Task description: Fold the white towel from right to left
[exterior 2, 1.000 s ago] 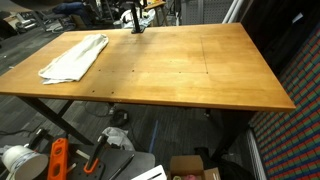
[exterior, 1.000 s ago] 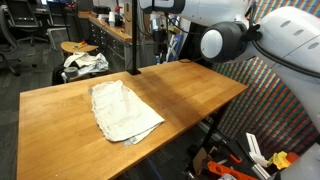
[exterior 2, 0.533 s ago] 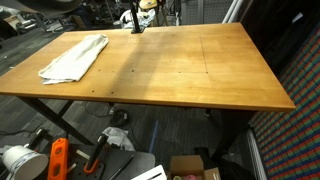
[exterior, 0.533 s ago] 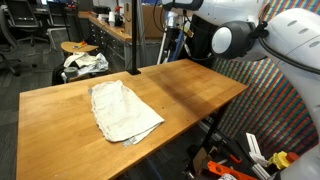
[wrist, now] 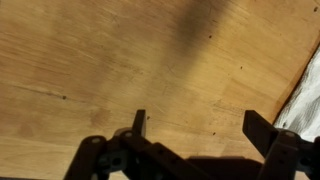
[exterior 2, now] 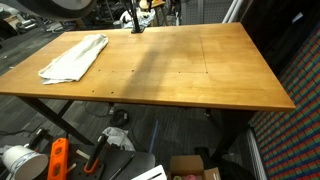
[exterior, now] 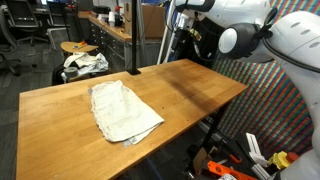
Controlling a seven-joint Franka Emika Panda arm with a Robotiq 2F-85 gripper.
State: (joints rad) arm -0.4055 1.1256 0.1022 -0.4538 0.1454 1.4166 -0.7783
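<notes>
Here, white towel (exterior: pixel 122 110): spread flat and wrinkled at one end of the table, folded over.
Jaws: wide open and empty, over bare wood in the wrist view, with the towel's edge at the side of that view.
Table (exterior: pixel 195 95): wooden.
Arm (exterior: pixel 240 35): above the table, beside the towel.
Fabric bundle (exterior: pixel 85 62): beyond the table's edge.

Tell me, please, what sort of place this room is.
Probably a lab or workshop: a robot arm stands beside a wooden worktable, an office chair sits behind, and orange tools lie on a dark side table.
</notes>
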